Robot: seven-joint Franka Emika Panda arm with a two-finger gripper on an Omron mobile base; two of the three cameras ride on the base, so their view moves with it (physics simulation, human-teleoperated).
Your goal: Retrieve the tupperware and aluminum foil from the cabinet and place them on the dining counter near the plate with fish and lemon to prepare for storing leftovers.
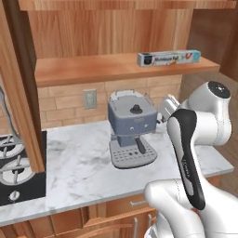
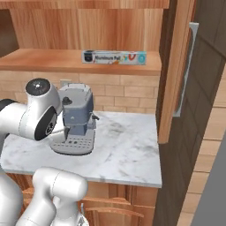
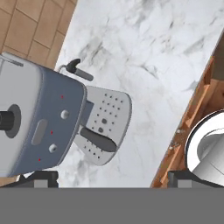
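Left base view: the aluminum foil [image 1: 168,58] lies lengthwise on the plank shelf [image 1: 93,69] of the cabinet [image 1: 21,93], toward the shelf's right end, its teal end pointing right.
Right base view: the aluminum foil [image 2: 114,57] lies on the same shelf [image 2: 44,59], just left of the open cabinet door [image 2: 174,70].
Coffee machine: a blue-grey espresso machine [image 1: 132,132] stands on the marble table [image 1: 79,172] below the shelf, against the brick wall.
Arm: raised, with the gripper over the table beside the espresso machine, well below the foil.
Fingers: in the hand view the two dark fingertips [image 3: 38,178] stand wide apart, released, gripping nothing; the gripper [image 3: 109,181] looks down on the espresso machine [image 3: 39,122] and the table [image 3: 148,65].
Stove: black burners [image 1: 14,162] lie at the table's left end.
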